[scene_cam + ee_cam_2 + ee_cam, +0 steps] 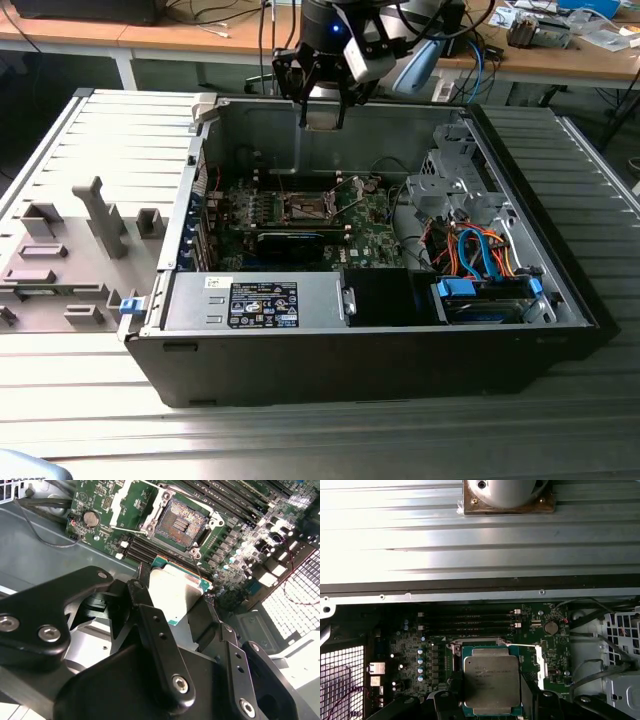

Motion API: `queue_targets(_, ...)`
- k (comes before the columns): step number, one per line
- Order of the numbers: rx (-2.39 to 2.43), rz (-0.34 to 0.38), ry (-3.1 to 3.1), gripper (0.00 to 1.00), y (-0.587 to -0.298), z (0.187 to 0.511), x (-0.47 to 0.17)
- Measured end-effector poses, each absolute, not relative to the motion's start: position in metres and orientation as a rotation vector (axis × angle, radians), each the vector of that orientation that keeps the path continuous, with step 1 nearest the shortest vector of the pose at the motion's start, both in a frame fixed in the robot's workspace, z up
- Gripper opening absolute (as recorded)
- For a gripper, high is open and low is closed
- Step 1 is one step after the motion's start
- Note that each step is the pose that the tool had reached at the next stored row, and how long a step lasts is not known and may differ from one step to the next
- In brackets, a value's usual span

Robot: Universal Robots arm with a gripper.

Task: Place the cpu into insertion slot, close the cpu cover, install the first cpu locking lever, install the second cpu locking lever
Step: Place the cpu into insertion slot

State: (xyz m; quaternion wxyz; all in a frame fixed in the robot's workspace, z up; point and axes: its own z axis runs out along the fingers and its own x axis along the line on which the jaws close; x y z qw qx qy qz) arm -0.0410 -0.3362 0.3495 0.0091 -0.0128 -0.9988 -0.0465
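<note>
My gripper (322, 108) hangs above the back wall of the open computer case, shut on the cpu (176, 591), a flat square chip with a dull silver top and a green edge. Black fingers (141, 592) clamp two opposite sides of the chip. In the first wrist view the cpu (492, 679) hangs over the board and hides most of the socket beneath. The insertion slot (181, 521) lies bare on the green board (370, 235), its contact field exposed. The cpu cover (126, 499) stands swung open beside it. From outside, the insertion slot (308, 207) sits well below the gripper.
A silver-grey power-supply box (262, 303) with a black label lies along the case's near side. A long black expansion card (290, 243) lies in front of the socket. Blue and orange cables (478, 262) and a drive cage crowd the exterior view's right. A grey fixture plate (70, 255) lies on the exterior view's left.
</note>
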Motion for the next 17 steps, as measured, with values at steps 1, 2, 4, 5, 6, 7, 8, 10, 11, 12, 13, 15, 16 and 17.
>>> queue_targets(1,-0.040,-0.145,-3.120,0.55,-0.3362,0.3492,-0.0410)
queue_targets(2,-0.040,-0.145,-3.120,0.55,-0.3362,0.3491,-0.0410)
queue_targets(4,-0.040,-0.145,-3.120,0.55,-0.3362,0.3472,-0.0410)
queue_targets(5,-0.040,-0.145,-3.120,0.55,-0.3362,0.3471,-0.0411)
queue_targets(6,-0.040,-0.145,-3.120,0.55,-0.3362,0.3469,-0.0411)
queue_targets(7,-0.040,-0.145,-3.120,0.55,-0.3362,0.3467,-0.0410)
queue_targets(8,-0.040,-0.145,-3.120,0.55,-0.3362,0.3466,-0.0410)
queue_targets(10,-0.040,-0.145,-3.120,0.55,-0.3362,0.3463,-0.0410)
queue_targets(11,-0.040,-0.145,-3.120,0.55,-0.3362,0.3461,-0.0410)
queue_targets(12,-0.040,-0.145,-3.120,0.55,-0.3362,0.3459,-0.0410)
queue_targets(13,-0.040,-0.145,-3.120,0.55,-0.3362,0.3457,-0.0410)
queue_targets(15,-0.040,-0.145,-3.120,0.55,-0.3362,0.3452,-0.0410)
queue_targets(16,-0.040,-0.145,-3.120,0.55,-0.3362,0.3450,-0.0410)
queue_targets(17,-0.040,-0.145,-3.120,0.55,-0.3362,0.3448,-0.0410)
